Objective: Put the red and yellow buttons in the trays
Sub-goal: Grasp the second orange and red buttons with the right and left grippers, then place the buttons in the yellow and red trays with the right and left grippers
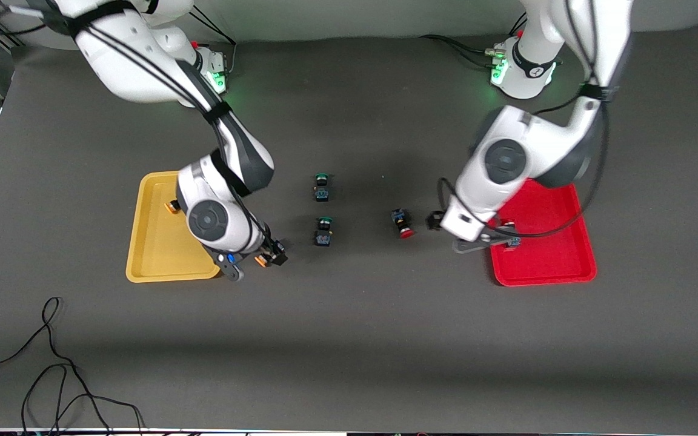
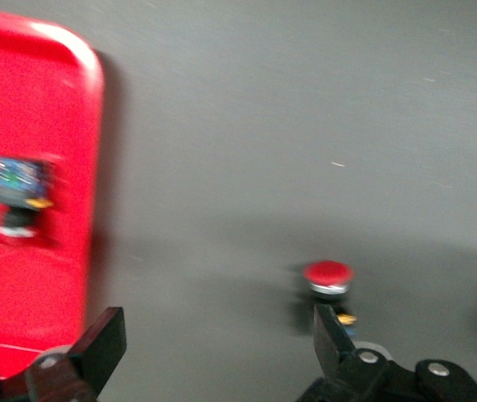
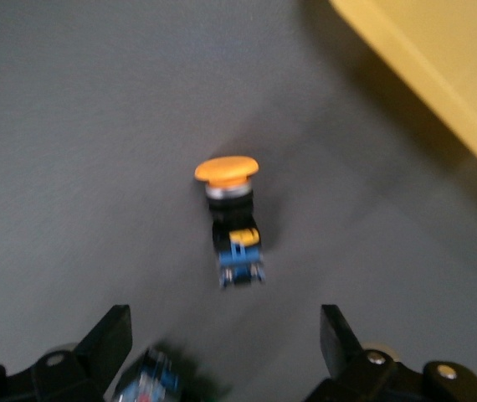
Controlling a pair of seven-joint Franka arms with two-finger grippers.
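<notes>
Your right gripper (image 3: 222, 352) hangs open over an orange-yellow button (image 3: 232, 219) lying on the table beside the yellow tray (image 1: 152, 242). Your left gripper (image 2: 213, 343) is open at the red tray (image 1: 552, 257) edge; one red button (image 2: 19, 194) lies inside, another red-capped button (image 1: 402, 223) lies on the table nearby.

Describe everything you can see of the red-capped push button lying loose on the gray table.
The red-capped push button has a round, domed red cap, a silvery collar and a black-and-blue body that looks plastic. It lies on its side on the gray table mat, cap toward the front camera, between the green-capped buttons and the red tray. Nothing grips it; the open left gripper is close beside it.
</notes>
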